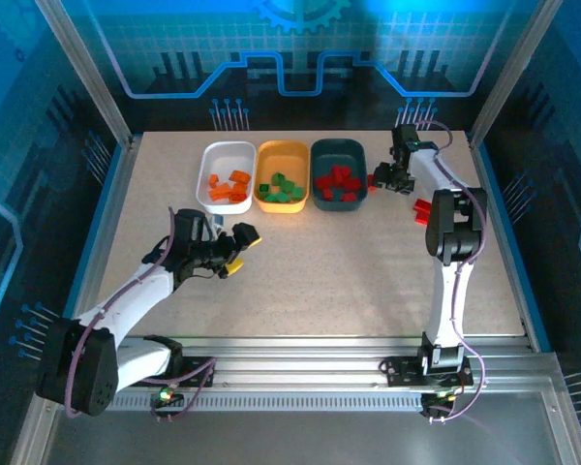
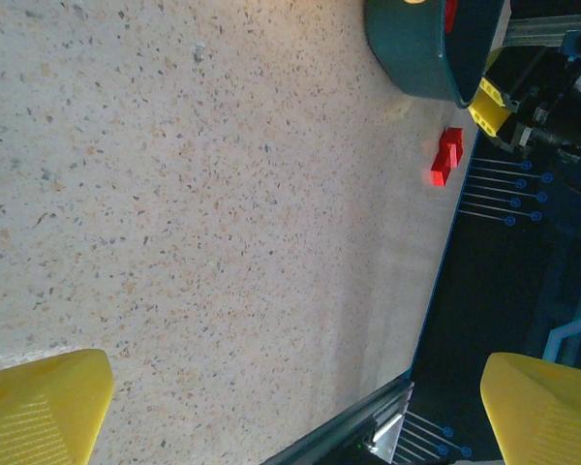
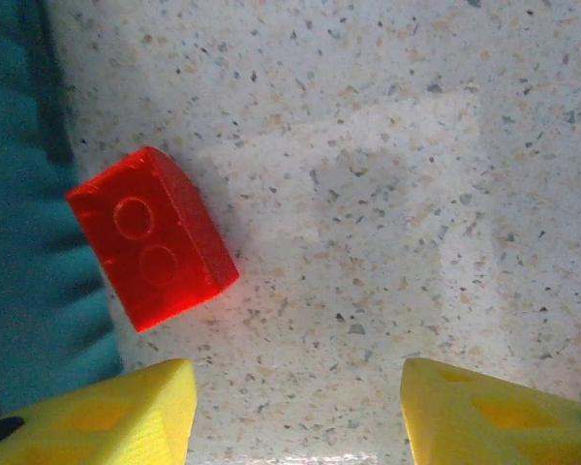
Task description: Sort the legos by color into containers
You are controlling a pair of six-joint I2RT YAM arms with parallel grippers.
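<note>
The right gripper (image 3: 295,407) hovers over the speckled table (image 3: 416,194), its yellow fingers (image 3: 126,412) partly spread and holding nothing. A red two-stud brick (image 3: 155,237) lies right by the wall of the dark teal tray (image 3: 19,194). The left gripper (image 1: 240,248) hangs wide open and empty on the near side of the white tray (image 1: 228,155), which holds orange bricks (image 1: 230,186). Green bricks (image 1: 283,188) sit in the orange-yellow tray (image 1: 282,153), red bricks (image 1: 339,181) in the teal one. A loose red piece (image 1: 422,211) lies beside the right arm.
</note>
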